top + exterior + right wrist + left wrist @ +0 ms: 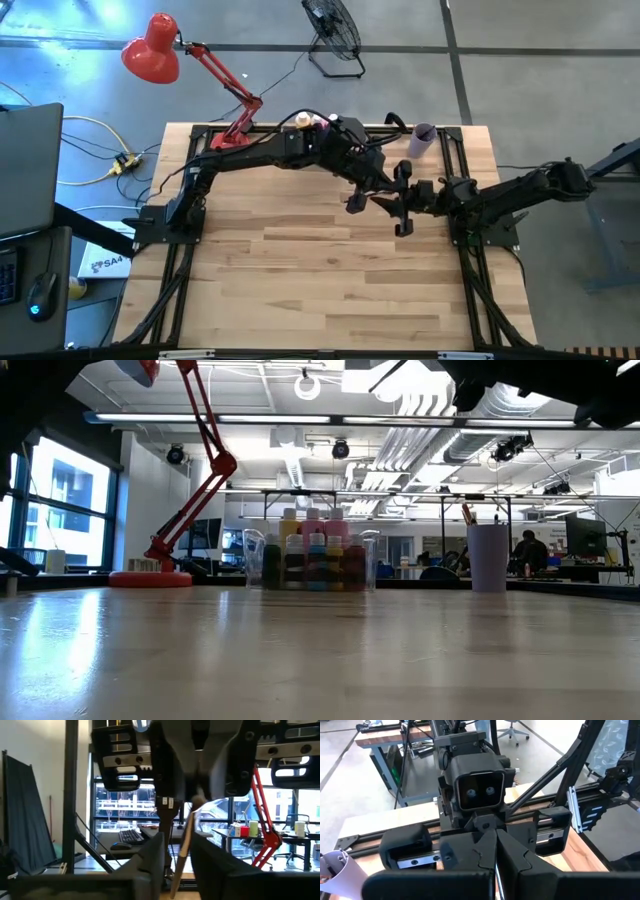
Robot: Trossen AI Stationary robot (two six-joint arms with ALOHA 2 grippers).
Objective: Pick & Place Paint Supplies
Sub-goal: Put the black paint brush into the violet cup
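Note:
Above the table's right middle my two grippers face each other. My left gripper is shut on a thin paintbrush with a wooden handle. The brush sticks out of its fingertips toward my right gripper, whose open fingers stand closely on either side of the handle. At the far edge a clear bin holds pink, yellow and small coloured paint bottles. A lilac cup stands to its right, with brush ends sticking out of its top. My left gripper pinches the brush's dark end between its two fingers. The brush lies along the fingers and juts out past their tips, slanting down, clear of the table. My right gripper's fingers flank the wooden handle; whether they touch it I cannot tell.
A red desk lamp stands on the table's far left corner, its base beside the bin. Black frame rails run along the table's left and right sides. The near half of the wooden table is bare.

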